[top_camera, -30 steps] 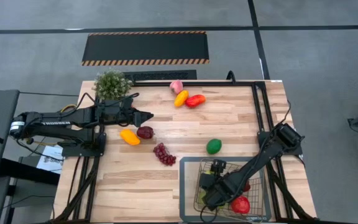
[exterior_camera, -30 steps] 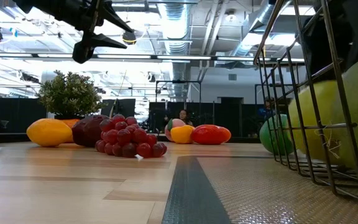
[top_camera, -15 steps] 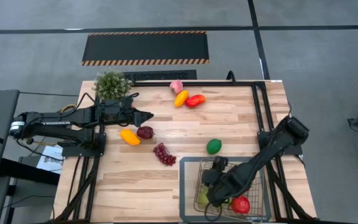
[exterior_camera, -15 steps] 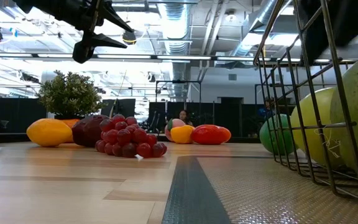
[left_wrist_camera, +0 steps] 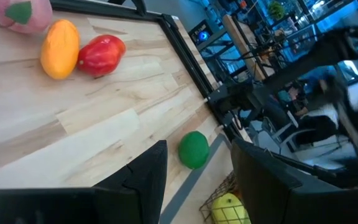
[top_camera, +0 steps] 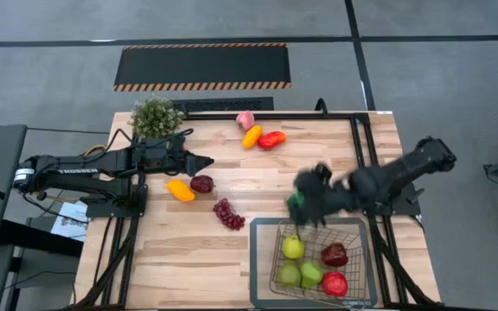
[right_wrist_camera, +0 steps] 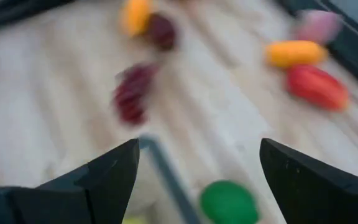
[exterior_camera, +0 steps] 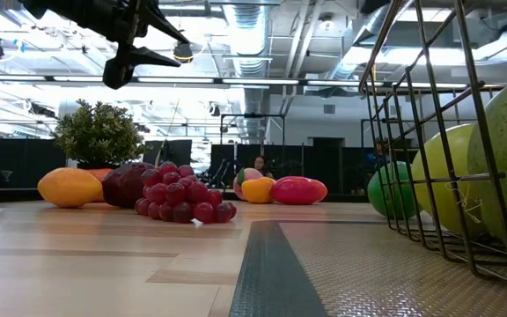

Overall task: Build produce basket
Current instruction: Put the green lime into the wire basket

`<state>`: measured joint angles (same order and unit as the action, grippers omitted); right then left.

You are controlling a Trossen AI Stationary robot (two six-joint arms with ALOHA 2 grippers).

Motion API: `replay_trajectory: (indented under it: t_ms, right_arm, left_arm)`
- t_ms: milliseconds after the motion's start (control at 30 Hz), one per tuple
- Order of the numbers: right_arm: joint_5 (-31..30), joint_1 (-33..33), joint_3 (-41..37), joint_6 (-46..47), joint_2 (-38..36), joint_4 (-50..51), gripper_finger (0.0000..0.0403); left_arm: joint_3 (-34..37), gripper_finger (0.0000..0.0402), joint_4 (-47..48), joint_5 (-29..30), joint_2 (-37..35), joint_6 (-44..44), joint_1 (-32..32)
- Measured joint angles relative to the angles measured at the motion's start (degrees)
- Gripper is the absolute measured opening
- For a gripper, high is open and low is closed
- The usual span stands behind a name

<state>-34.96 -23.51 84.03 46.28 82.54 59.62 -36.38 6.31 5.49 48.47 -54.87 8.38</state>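
1. Hovering over the green lime [top_camera: 295, 204] just off the basket's 12 o'clock rim, the right gripper [top_camera: 308, 195] has its fingers spread wide and empty.
2. The basket [top_camera: 261, 259] sits at the table's 5 o'clock corner and holds green fruits [top_camera: 293, 248], a dark red piece [top_camera: 335, 255] and a red one [top_camera: 335, 284].
3. Purple grapes [top_camera: 228, 213] lie at 9 o'clock of the lime, well apart from it.
4. An orange pepper [top_camera: 180, 190] and a dark red fruit [top_camera: 202, 183] lie together farther toward 9 o'clock.
5. A pink peach [top_camera: 245, 120], a yellow pepper [top_camera: 252, 136] and a red pepper [top_camera: 271, 139] cluster at the table's 12 o'clock edge.
6. The left gripper [top_camera: 204, 161] waits near 9 o'clock, fingers partly apart and empty, beside the potted plant [top_camera: 155, 117].
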Motion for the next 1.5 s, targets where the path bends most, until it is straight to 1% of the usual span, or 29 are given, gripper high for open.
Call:
replay_trajectory:
  t_ms: [33,100,200,233,267,333,400,467,533,667,933,1000,1167,1267,1333,1500]
  right_arm:
    - [1.2,2.9,0.0,1.8,-0.8,1.5,0.0349]
    - [5.4,9.4,0.0,4.9,-1.3,4.7,0.0351]
    - [13.8,17.0,0.0,8.9,-0.6,8.7,0.0353]
    - [16.8,18.8,0.0,8.5,0.0,9.6,0.0353]
    - [19.5,19.8,0.0,7.7,0.6,10.3,0.0353]
    - [23.2,20.8,0.0,9.9,2.0,13.2,0.0350]
    - [25.5,21.1,-0.4,12.3,3.1,16.2,0.0346]
    - [26.8,20.5,-2.6,17.1,3.4,16.0,0.0341]
    - [27.3,19.4,-6.0,21.8,3.5,12.6,0.0337]
    - [27.7,17.3,-12.4,31.0,2.8,2.2,0.0331]
    - [26.4,14.6,-19.3,48.0,4.0,-2.2,0.0338]
    - [25.7,14.0,-20.0,52.2,4.0,-2.5,0.0340]
    - [23.1,13.5,-19.9,59.0,4.2,-2.8,0.0339]
    - [22.7,13.0,-20.0,62.8,6.2,-3.3,0.0338]
    - [23.3,12.9,-19.9,64.6,7.8,-4.0,0.0340]
    - [27.8,14.0,-20.0,67.0,13.4,-7.0,0.0341]
  left_arm:
    - [0.0,0.0165,0.0,-0.3,0.0,0.0,0.0]
    - [0.0,0.0165,0.2,-0.6,0.0,0.1,0.0]
    - [0.0,0.0165,0.3,-0.7,0.0,0.1,-0.1]
    - [0.0,0.0165,0.3,-0.7,0.0,0.1,-0.1]
    - [0.0,0.0165,0.3,-0.6,0.0,0.1,-0.1]
    - [0.0,0.0165,0.3,-0.6,0.0,0.1,-0.1]
    - [0.0,0.0165,0.4,-0.6,0.0,0.4,-0.1]
    - [0.0,0.0165,0.4,-0.6,0.0,0.6,-0.1]
    - [0.0,0.0165,0.5,-0.4,0.0,0.6,-0.1]
    - [0.0,0.0165,0.4,0.1,0.0,1.3,-0.1]
    - [0.0,0.0165,0.3,0.2,0.0,1.2,-0.1]
    - [0.0,0.0165,0.3,0.2,0.0,1.2,-0.1]
    - [0.0,0.0165,0.3,-0.2,0.0,2.7,-0.1]
    - [0.0,0.0165,0.2,-0.7,0.0,2.8,-0.1]
    - [0.0,0.0165,0.3,-0.7,0.0,3.2,-0.1]
    - [0.0,0.0165,0.3,-1.9,0.0,5.7,0.0]
